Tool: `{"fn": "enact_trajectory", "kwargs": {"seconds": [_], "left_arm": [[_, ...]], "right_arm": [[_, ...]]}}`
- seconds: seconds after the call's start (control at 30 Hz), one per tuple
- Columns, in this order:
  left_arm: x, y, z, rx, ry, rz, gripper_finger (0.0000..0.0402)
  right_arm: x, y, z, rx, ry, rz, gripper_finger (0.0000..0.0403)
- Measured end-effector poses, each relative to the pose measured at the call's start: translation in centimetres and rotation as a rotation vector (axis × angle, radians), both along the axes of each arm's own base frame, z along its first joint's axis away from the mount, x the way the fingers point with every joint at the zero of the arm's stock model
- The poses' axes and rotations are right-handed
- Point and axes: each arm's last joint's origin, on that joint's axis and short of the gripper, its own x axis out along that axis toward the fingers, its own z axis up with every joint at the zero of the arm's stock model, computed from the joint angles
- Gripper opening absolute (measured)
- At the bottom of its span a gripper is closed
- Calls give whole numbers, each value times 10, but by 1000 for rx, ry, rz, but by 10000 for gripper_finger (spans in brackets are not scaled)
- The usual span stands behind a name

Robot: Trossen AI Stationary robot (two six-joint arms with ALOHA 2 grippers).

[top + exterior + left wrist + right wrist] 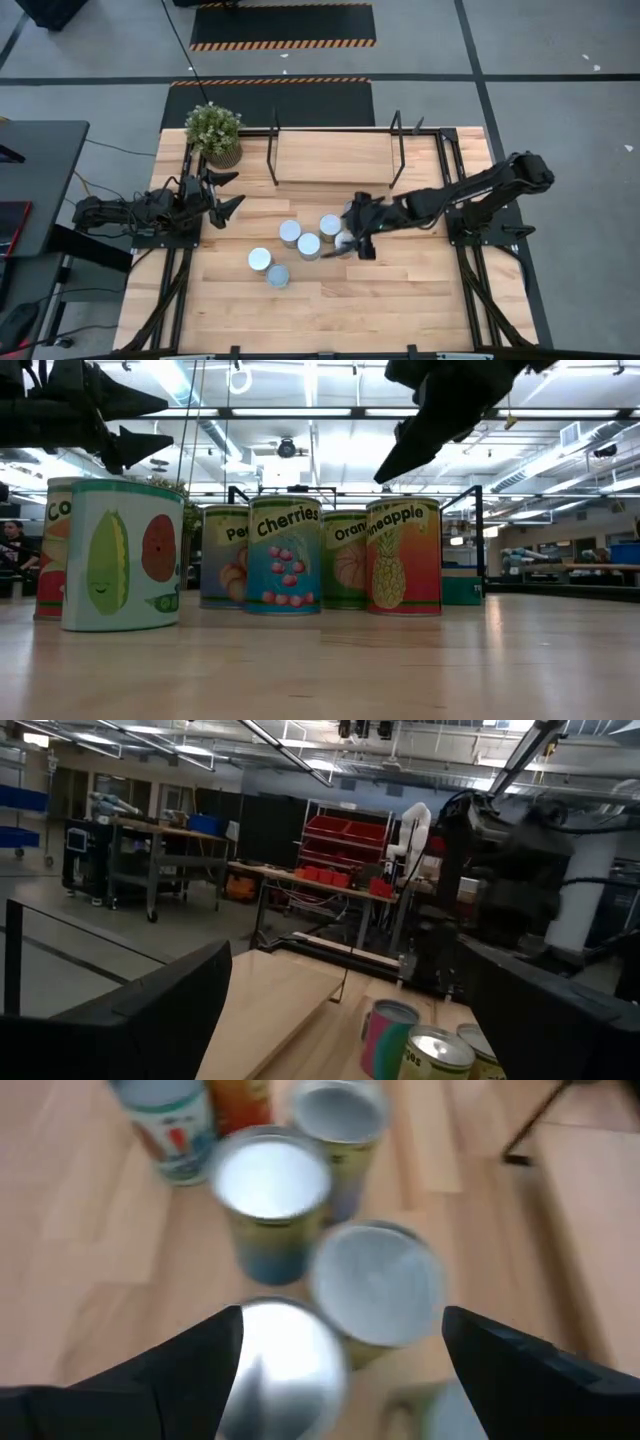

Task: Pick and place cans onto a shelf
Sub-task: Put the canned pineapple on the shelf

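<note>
Fingers [180,1370] of my right gripper [352,243] spread apart above cans [308,245]; left gripper [228,192] open, waiting beside plant [214,130].

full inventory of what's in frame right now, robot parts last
cans: seven seen, silver tops, fruit and vegetable labels, clustered mid-table.
shelf: one, light wood with black end frames, back of table, no cans on it.
potted plant: one, green, back left corner.
table: one, light wood.
left gripper: open, left side near the plant, apart from the cans.
right gripper: open, above the cluster's right end.
</note>
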Motion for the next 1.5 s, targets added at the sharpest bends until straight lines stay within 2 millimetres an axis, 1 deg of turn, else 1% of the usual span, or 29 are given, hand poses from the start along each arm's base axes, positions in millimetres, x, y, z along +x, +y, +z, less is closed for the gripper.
{"fn": "enact_trajectory", "kwargs": {"seconds": [0.13,0.23,0.37,0.47,0.57,0.67,0.9,1.1,1.3,1.5], "left_arm": [[0,0,0,4,1,1,392],[-1,0,2,30,-9,8,392],[-1,0,5,64,-22,18,392],[-1,0,5,91,-17,25,392],[-2,0,6,113,-13,32,392],[-2,0,8,135,-26,41,392],[-4,0,11,159,-48,51,392],[-4,0,11,173,-45,55,392],[-4,0,11,174,-44,56,392],[-4,0,11,174,-45,55,392]], "right_arm": [[9,17,-7,2,58,-26,351],[16,26,-10,6,67,-61,356],[22,29,-13,-9,90,-150,363],[23,30,-14,18,107,-197,365],[21,33,-15,43,123,-227,365],[17,36,-16,23,133,-248,365],[14,45,-15,11,126,-236,365],[9,46,-26,-41,115,-257,365],[8,48,-30,-29,99,-239,365],[8,44,-34,-44,111,-237,365]]}}
